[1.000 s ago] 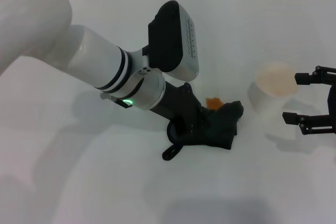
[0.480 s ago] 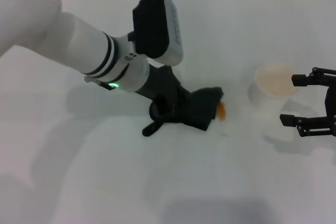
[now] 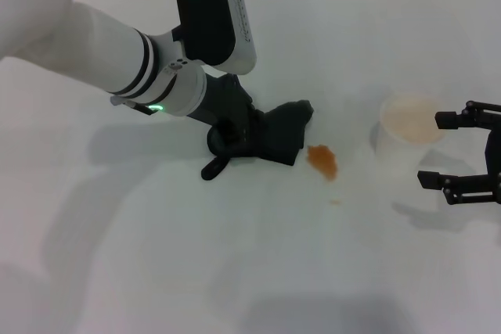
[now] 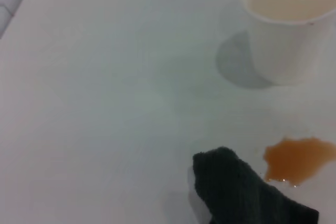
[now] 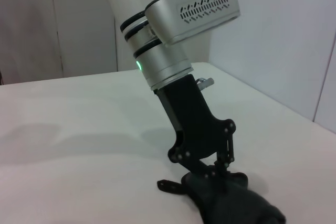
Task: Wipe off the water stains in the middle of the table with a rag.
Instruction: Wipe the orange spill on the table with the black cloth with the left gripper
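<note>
White and smooth, the surface (image 3: 235,271) fills my head view, with the left arm reaching across it from the left. My left gripper (image 3: 239,134) is holding the bunched-up rag (image 3: 283,134), its fingers closed into the dark cloth and dragging it along the surface. The rag's loop tab pokes out on the near-left side. On the right edge my right gripper (image 3: 470,150) hangs well above the surface, fingers spread wide and holding nothing, right beside the pale paper cup (image 3: 409,134). The water stains (image 3: 322,160) lie uncovered, an orange-brown blotch just off the rag's right edge, between rag and cup. A tiny orange droplet sits just nearer to me.
</note>
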